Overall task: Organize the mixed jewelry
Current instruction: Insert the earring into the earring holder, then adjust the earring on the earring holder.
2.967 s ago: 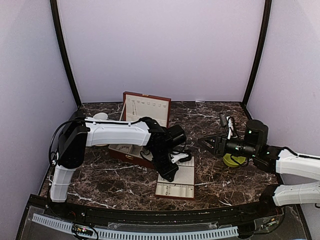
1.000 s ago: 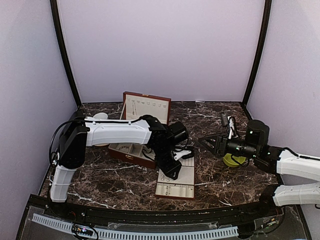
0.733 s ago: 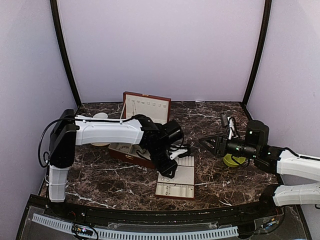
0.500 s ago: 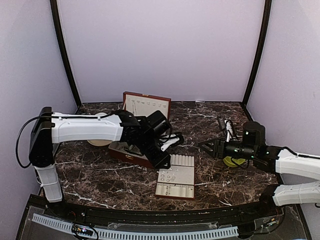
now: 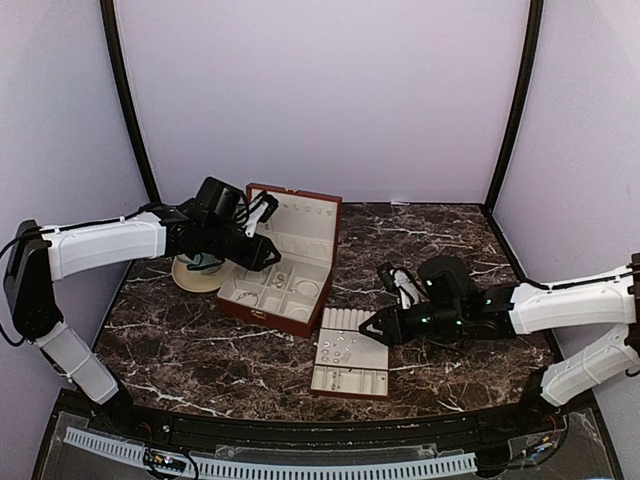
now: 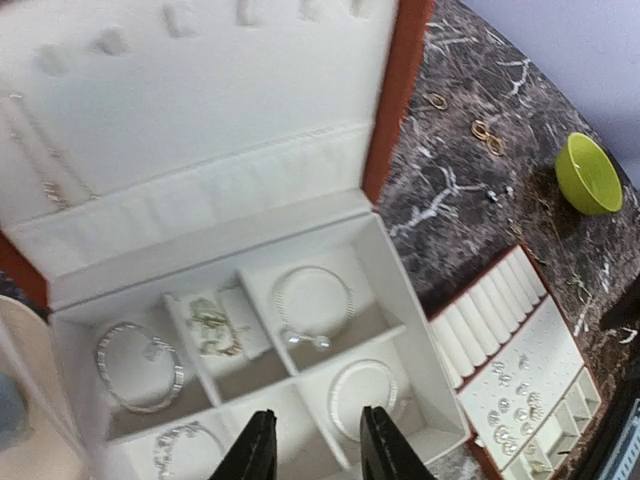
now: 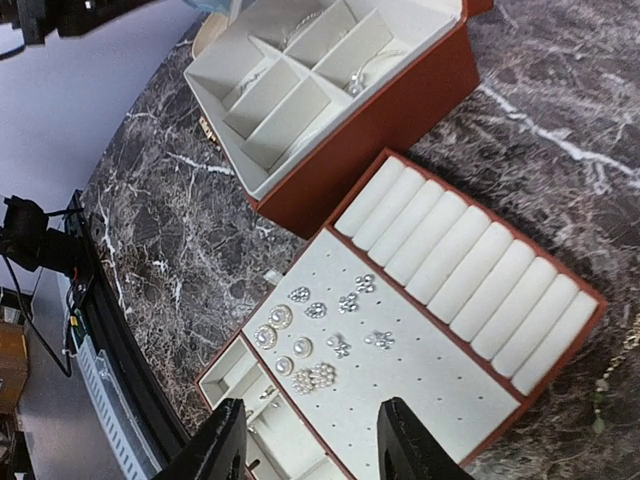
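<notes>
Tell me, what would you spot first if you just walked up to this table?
The open reddish-brown box in the middle of the marble table, with silvery bracelets lying in its cream compartments. Just in front lies a flat tray dotted with sparkly studs, while the white left arm and right arm reach in from the sides.

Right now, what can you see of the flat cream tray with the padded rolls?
The flat cream tray with a reddish-brown rim lies level on the dark marble table, beside the open reddish-brown box. One end holds a row of empty padded rolls; the middle panel carries silvery studs; small compartments fill the other end.
</notes>
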`<state>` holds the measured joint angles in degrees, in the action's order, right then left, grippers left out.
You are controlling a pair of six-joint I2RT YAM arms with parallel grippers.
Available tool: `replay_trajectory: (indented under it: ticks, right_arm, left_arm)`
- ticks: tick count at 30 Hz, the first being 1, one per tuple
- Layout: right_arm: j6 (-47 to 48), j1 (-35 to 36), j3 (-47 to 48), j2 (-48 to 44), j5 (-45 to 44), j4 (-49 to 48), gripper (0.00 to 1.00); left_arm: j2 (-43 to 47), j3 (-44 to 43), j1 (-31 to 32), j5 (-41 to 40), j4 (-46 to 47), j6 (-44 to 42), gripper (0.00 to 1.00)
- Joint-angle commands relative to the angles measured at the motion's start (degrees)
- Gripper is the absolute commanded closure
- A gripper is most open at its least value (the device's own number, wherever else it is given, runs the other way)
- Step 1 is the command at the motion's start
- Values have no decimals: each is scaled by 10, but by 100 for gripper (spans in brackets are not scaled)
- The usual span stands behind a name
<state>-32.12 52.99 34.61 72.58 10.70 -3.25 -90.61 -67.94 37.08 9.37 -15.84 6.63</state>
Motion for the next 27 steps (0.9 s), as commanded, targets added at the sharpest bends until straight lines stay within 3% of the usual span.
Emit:
replay_trajectory:
  ticks: [1, 4, 11, 15, 27]
  right_arm:
    - [-37, 34, 52, 59, -20, 7, 58]
    - [-46, 42, 79, 99, -22, 23, 61]
    - [-52, 67, 138, 179, -21, 77, 75]
    - [-54, 77, 148, 188, -3, 71, 78]
    - [-49, 81, 163, 226, 15, 73, 84]
  left_arm:
    - [64, 36, -61, -19, 69, -8, 64]
    - [88, 65, -108, -27, 100, -14, 53]
    - [168, 118, -130, -119, 147, -44, 34]
    - [197, 135, -131, -174, 154, -39, 12]
    - [215, 137, -132, -181, 151, -36, 8]
